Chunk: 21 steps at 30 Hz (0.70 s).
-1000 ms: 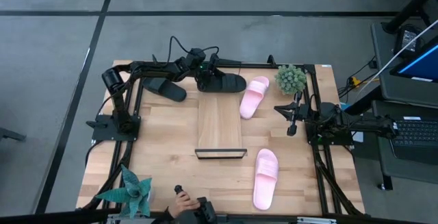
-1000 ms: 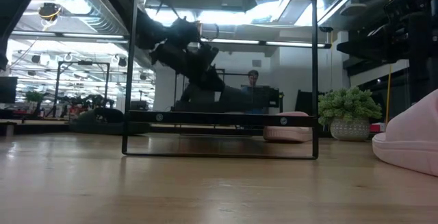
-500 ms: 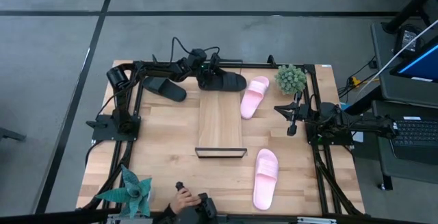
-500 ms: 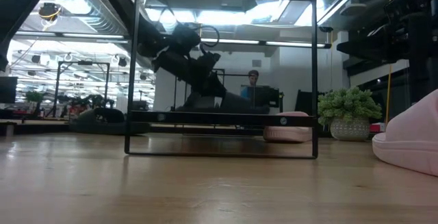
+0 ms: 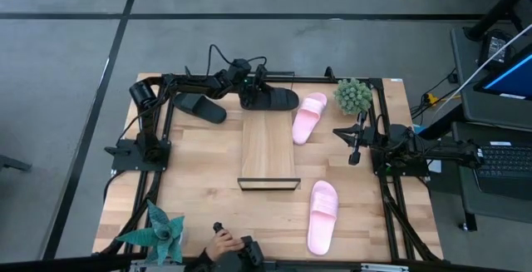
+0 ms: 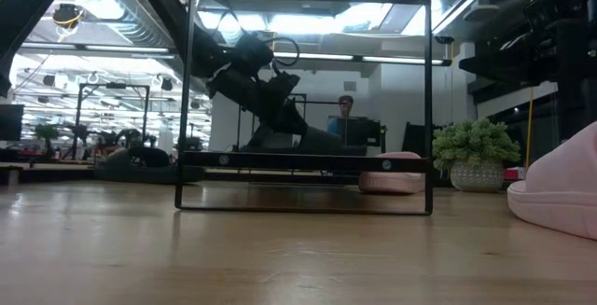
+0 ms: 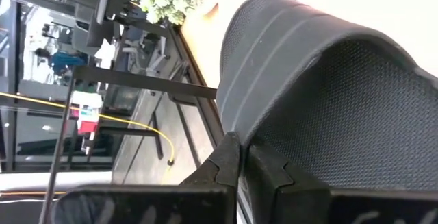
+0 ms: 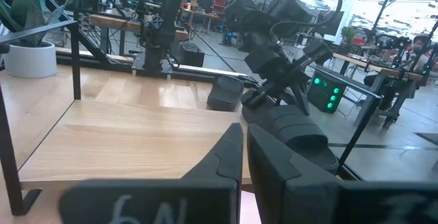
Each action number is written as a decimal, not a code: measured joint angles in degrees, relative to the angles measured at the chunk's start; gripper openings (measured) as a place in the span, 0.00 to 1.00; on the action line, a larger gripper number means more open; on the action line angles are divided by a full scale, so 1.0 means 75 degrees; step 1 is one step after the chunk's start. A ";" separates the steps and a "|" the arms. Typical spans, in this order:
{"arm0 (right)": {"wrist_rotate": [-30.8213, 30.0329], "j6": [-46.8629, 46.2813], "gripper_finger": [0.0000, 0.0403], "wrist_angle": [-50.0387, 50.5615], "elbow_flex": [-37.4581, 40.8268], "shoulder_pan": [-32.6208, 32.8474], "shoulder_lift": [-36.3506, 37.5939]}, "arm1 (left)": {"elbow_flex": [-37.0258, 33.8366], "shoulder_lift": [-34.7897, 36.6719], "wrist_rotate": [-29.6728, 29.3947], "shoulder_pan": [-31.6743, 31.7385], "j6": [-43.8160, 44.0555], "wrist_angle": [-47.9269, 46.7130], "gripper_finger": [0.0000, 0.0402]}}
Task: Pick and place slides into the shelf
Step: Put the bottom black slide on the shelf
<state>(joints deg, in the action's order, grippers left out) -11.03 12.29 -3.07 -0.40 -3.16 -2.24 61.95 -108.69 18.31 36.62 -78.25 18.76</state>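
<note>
Left claw (image 5: 259,91) is closed and empty at the strap of a matte black open-toe slide (image 5: 274,100), on the far end of the long light-wood shelf board (image 5: 268,147). Right claw (image 5: 354,149) hovers near-closed and empty over the tabletop (image 5: 195,180), with one light pink slide (image 5: 307,116) just beside it and the other pink slide (image 5: 322,215) well apart.

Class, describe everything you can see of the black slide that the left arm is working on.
The black slide is matte, with a wide ribbed strap and a textured footbed. It lies at the table's far edge, on the far end of the shelf, with a pink slide to its right. The left end effector is at its strap end, fingers closed and empty at the strap.
</note>
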 joint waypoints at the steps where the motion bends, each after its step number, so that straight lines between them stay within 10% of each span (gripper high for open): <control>1: 0.0000 0.0000 0.06 0.0000 0.0000 0.0000 0.0000 | 0.0000 0.0000 0.0003 0.0000 0.0008 -0.0007 0.02; 21: 0.0000 0.0000 0.06 0.0000 0.0000 0.0000 0.0000 | 0.0000 0.0001 0.0029 -0.0006 0.1369 -0.0023 0.05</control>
<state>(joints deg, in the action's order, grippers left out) -11.03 12.29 -3.07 -0.40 -3.16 -2.24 61.95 -108.68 18.52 36.58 -67.99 18.59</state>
